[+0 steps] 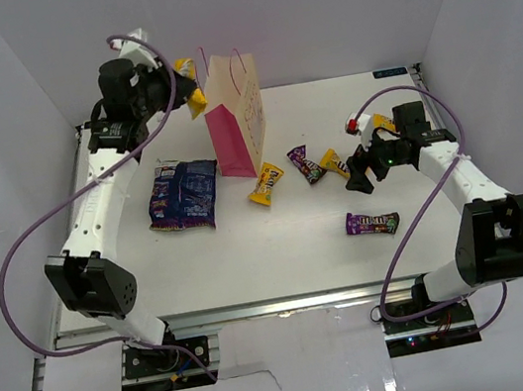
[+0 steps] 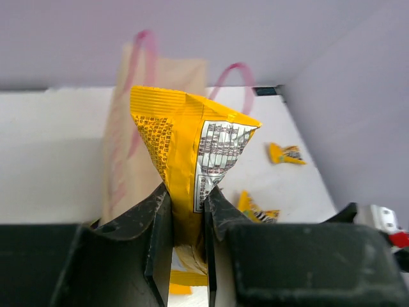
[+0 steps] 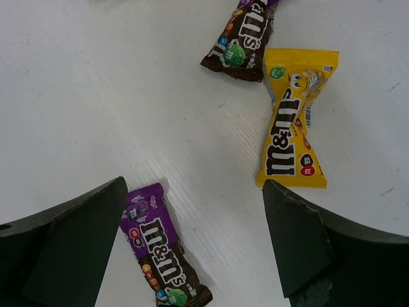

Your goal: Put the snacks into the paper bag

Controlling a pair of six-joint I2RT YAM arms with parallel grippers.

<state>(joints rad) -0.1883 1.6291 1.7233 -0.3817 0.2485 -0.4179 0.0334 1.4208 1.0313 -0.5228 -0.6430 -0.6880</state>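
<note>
Your left gripper (image 2: pixel 188 198) pinches a yellow packet (image 2: pixel 192 137) high beside the paper bag (image 1: pixel 244 118), ready to drop; right gripper (image 3: pixel 193 211) spread above a purple packet (image 3: pixel 160 256)

1. White table (image 1: pixel 252 257): paper bag (image 1: pixel 241 123) stands upright, rear centre.
2. Blue snack bag (image 1: pixel 184 195) lies flat just left of it.
3. To its right: yellow pkt (image 1: pixel 266 184), dark pkt (image 1: pixel 306 164), 2nd yellow pkt (image 1: pixel 334 162); purple pkt (image 1: pixel 373 223) nearer front edge.

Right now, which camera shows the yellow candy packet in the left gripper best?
The left wrist view: the yellow candy packet looks huge, pinched in the left gripper. The top view shows it tiny, near the paper bag. The right wrist view misses it.
</note>
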